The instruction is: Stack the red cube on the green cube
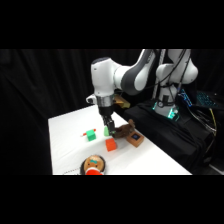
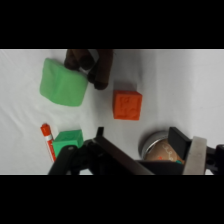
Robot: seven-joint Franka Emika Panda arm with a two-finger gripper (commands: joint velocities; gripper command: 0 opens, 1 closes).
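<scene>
One broad white counter [image 1: 65, 145] fills the scene and the white arm [image 1: 107, 75] comes down over its middle, the pincer [image 1: 106, 126] low above a paler green flat piece, and I cannot tell whether it is open or closed, or whether it has hold of anything. Near the front edge sits a round tan toy [image 1: 93, 165], with a dark brown toy [image 1: 122, 131] just beside the pincer. Down to the small ones: the red cube [image 1: 110, 145] rests on the counter, unstacked, near the pincer, and the green cube [image 1: 90, 135] sits apart from it, a small orange-red stick [image 2: 47, 140] just beside it.
</scene>
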